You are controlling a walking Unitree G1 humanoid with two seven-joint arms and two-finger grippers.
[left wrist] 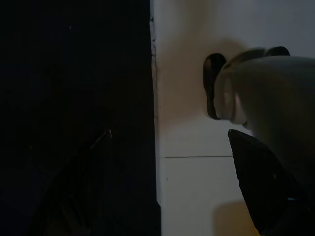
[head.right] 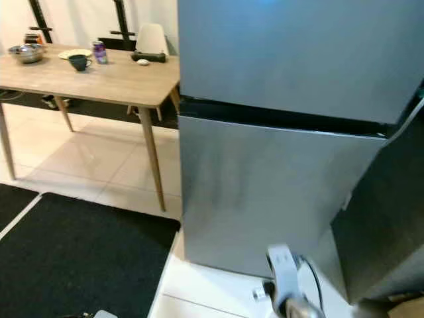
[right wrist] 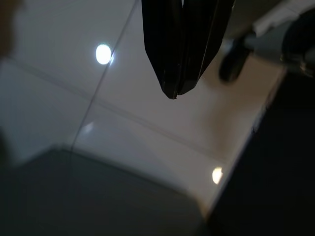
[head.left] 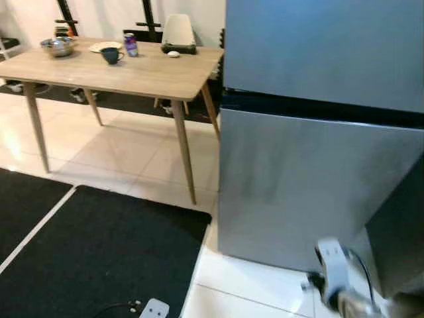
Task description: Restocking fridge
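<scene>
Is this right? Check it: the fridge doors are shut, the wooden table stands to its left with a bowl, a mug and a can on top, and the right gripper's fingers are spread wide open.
One thing is wrong: the right gripper is shut, its black fingers pressed together, as the right wrist view shows. The rest holds: the fridge is closed and the wooden table to its left carries the bowl, mug and can.

The grey two-door fridge (head.left: 318,132) stands upright on tiles, both doors shut.
</scene>
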